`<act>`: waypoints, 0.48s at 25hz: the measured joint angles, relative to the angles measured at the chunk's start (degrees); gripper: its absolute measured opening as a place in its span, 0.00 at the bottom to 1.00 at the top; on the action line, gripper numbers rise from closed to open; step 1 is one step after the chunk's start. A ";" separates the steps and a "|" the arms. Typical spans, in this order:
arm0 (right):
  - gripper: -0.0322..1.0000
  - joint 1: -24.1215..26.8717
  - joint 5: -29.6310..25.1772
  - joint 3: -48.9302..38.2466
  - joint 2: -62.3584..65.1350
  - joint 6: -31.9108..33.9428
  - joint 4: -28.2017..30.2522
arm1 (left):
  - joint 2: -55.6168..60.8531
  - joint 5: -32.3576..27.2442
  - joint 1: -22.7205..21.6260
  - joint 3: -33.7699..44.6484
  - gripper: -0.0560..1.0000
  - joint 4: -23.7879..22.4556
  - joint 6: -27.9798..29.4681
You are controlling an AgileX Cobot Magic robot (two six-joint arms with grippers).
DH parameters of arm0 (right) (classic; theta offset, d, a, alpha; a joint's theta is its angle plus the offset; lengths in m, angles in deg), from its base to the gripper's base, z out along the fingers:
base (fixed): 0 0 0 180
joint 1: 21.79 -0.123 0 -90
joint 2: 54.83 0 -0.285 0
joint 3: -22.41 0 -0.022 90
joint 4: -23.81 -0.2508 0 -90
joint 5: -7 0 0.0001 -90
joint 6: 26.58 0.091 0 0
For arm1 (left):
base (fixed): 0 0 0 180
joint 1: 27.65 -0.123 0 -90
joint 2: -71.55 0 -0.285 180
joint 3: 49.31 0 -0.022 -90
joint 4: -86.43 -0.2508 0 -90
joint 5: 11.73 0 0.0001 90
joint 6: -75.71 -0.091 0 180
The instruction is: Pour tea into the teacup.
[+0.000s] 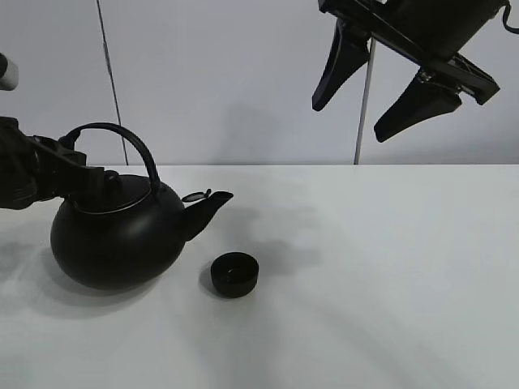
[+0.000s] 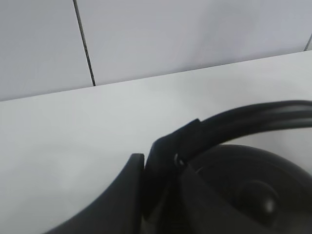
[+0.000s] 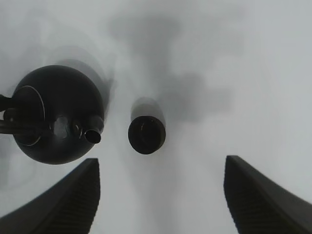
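Teacup (image 1: pixel 234 274) set upright on table (image 1: pixel 389 267), left of centre, just beside kettle (image 1: pixel 113 239) spout, not touching. Left gripper (image 1: pixel 96 183) clamped on kettle handle. Right gripper (image 1: pixel 350 120) raised high, jaws apart, empty.

Looked like a robot test bench in a lab. Shown by a plain white table (image 1: pixel 389 284) set against a pale panelled wall (image 1: pixel 243 73) with a dark seam (image 1: pixel 111 81). Confirmed by a black left arm (image 1: pixel 24 174) reaching in at table level and a black right arm (image 1: pixel 438 20) hung overhead, with one kettle (image 1: pixel 113 239) and one cup (image 1: pixel 235 274) on the table.
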 joint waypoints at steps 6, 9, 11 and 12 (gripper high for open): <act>0.51 0.00 0.10 0.00 0.00 0.00 0.00 | -0.06 1.44 0.00 0.00 0.16 -2.17 -2.66; 0.51 0.00 0.23 0.00 0.00 0.00 0.00 | -0.06 1.39 0.00 0.00 0.16 -2.29 -4.58; 0.51 0.00 0.23 0.00 0.00 -0.01 0.00 | -0.06 1.39 0.00 0.00 0.16 -2.29 -5.79; 0.51 0.00 0.23 0.00 0.00 -0.01 0.00 | -0.06 1.39 0.00 0.00 0.16 -2.29 -6.27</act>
